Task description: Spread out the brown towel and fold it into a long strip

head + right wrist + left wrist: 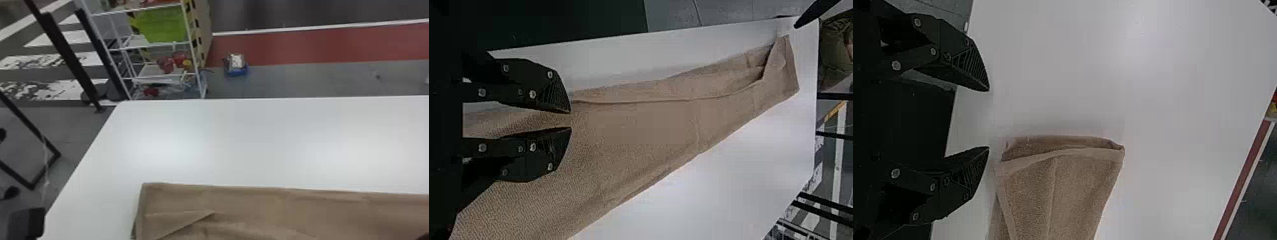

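Note:
The brown towel [255, 210] lies as a long, creased, folded band along the near part of the table, its left end squared off. At the head view's lower left corner is the dark left gripper [28, 221], beyond that end. In the left wrist view the left gripper [988, 119] is open and empty beside the layered end of the towel [1063, 195]. A dark bit of the right gripper [424, 236] touches the head view's lower right corner. Over the towel [669, 125] in the right wrist view, the right gripper [571, 120] has its fingertips a small gap apart, holding nothing.
The white table [242, 140] extends past the towel to its far edge. Behind it on the floor stand a white wire shelf [194, 63] with colourful items and a small blue container [237, 71]. Black metal frames [68, 60] rise to the left of the table.

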Controlling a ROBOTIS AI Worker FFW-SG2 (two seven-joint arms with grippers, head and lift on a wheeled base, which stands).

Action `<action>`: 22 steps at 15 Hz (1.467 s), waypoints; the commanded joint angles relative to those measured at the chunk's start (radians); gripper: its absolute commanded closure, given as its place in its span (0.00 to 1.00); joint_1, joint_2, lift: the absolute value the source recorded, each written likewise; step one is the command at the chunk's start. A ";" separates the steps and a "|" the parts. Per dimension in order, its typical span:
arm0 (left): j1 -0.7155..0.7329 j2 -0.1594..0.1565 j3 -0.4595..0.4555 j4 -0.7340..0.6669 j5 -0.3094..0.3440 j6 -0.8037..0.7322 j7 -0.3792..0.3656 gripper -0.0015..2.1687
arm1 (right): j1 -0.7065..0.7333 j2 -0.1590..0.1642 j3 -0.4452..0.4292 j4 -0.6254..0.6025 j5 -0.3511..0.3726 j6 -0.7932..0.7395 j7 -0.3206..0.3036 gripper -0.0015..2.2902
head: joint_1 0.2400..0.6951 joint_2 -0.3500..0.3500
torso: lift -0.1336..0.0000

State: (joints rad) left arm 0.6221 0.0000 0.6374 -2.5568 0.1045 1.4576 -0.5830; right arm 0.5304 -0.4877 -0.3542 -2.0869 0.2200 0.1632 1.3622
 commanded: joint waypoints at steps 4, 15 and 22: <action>-0.001 -0.003 0.016 -0.008 0.009 0.005 -0.012 0.26 | -0.053 0.026 -0.215 0.004 -0.294 0.177 0.005 0.01 | 1.00 0.75 | 0.08; -0.036 -0.003 -0.016 0.055 0.037 -0.197 -0.032 0.26 | -0.162 0.064 -0.374 0.315 -0.473 0.364 0.005 0.03 | 1.00 0.33 | 0.08; -0.101 -0.003 -0.042 0.167 0.041 -0.219 -0.064 0.38 | -0.171 0.098 -0.341 0.372 -0.419 0.250 0.005 0.03 | 1.00 0.29 | 0.08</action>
State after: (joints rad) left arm 0.5275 0.0000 0.6028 -2.3969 0.1539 1.2219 -0.6512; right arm 0.3590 -0.3929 -0.6927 -1.7142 -0.1995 0.4183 1.3622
